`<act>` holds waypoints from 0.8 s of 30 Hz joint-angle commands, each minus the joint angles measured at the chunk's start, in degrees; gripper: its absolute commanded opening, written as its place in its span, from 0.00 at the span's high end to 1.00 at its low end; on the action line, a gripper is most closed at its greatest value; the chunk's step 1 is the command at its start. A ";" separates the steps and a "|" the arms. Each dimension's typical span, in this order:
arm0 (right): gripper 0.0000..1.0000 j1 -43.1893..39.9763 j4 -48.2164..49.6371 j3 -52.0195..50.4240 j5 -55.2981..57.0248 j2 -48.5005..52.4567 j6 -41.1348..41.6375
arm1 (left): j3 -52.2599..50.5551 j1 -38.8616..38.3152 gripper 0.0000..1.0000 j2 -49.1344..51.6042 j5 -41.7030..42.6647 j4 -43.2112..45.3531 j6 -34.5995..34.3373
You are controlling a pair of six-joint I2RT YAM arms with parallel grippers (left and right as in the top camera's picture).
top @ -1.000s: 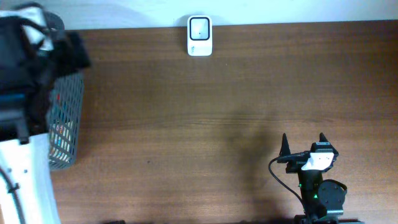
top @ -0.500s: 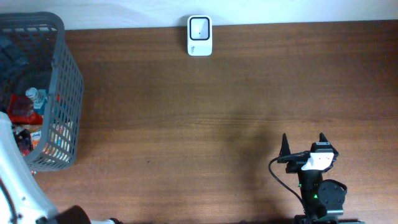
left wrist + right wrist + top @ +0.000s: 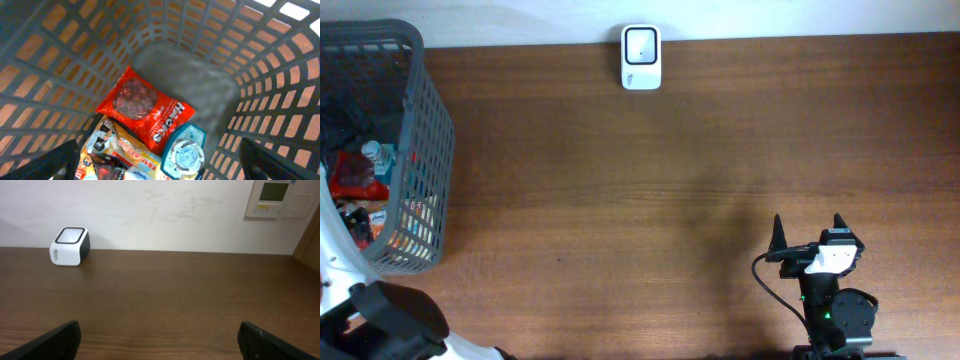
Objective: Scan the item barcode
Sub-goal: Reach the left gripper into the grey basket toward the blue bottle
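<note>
Where snacks point(image 3: 150, 112) crowd basket point(image 3: 200, 75), scanner point(image 3: 641, 57) apart

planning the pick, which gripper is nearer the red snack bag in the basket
Left. The left gripper is open over the basket with the red snack bag below it; the right gripper sits far off across the table.

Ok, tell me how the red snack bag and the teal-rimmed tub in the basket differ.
The red snack bag is a flat, soft pouch with white lettering; the teal-rimmed tub is a rigid, round-cornered container. The bag looks larger and lies diagonally; the tub sits at the bag's lower corner, seemingly overlapping it. Both lie face up in the grey basket.
</note>
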 commanded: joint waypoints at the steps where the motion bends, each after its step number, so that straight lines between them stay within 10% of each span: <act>1: 0.01 -0.26 -0.26 -0.42 0.87 -0.33 -0.02 | 0.79 0.11 0.00 2.51 1.49 -1.05 2.67; 24: 0.02 -0.26 -0.24 -0.42 0.87 -0.33 -0.02 | 0.68 0.04 0.20 15.50 9.81 -3.02 15.19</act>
